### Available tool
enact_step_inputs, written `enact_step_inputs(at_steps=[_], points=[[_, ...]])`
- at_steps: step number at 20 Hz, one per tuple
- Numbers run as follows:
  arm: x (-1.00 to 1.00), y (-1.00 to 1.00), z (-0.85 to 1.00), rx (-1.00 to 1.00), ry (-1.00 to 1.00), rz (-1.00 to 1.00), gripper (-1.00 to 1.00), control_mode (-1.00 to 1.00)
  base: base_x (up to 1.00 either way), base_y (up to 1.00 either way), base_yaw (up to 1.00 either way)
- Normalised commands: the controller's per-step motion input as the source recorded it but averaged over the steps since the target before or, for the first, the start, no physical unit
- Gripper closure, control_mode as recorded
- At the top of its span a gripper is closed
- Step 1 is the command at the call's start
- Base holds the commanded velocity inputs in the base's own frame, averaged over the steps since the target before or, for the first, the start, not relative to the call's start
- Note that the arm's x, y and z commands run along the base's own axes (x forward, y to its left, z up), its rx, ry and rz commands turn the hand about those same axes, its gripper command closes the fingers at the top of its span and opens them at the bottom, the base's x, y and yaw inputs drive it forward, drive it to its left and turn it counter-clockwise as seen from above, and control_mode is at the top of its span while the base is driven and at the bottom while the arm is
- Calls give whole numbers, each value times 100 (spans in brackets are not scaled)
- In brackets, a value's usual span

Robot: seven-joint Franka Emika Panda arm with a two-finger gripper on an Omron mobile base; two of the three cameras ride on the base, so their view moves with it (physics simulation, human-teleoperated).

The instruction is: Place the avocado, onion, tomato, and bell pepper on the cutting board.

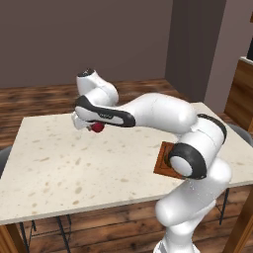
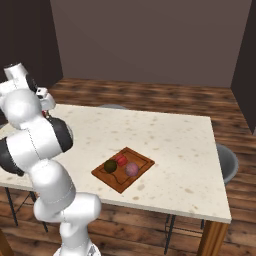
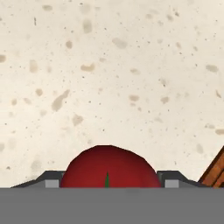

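I am holding a red vegetable [image 3: 108,167] between the gripper [image 3: 108,177] fingers, clear above the desk [image 1: 49,163]; the jaws are closed on it from both sides, and with its green stem mark I judge it to be the bell pepper. In the right base view the cutting board [image 2: 142,161] is lying toward four o'clock of the arm, already carrying the avocado [image 2: 110,166], the onion [image 2: 132,169] and a brighter red one, probably the tomato [image 2: 121,160]. I am keeping it lifted so it clears the desk on the way there.
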Motion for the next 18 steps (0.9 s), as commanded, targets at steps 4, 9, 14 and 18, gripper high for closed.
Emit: enact_step_inputs(at_steps=[4,9,14,18], points=[[-65,-45,99,0,-19,-4,100,-100,0,0,0],[-63,-60,97,5,-20,-6,100,-100,0,0,0],[-48,-80,76,14,-7,-11,100,-100,0,0,0],[-36,-83,44,9,0,-16,100,-100,0,0,0]])
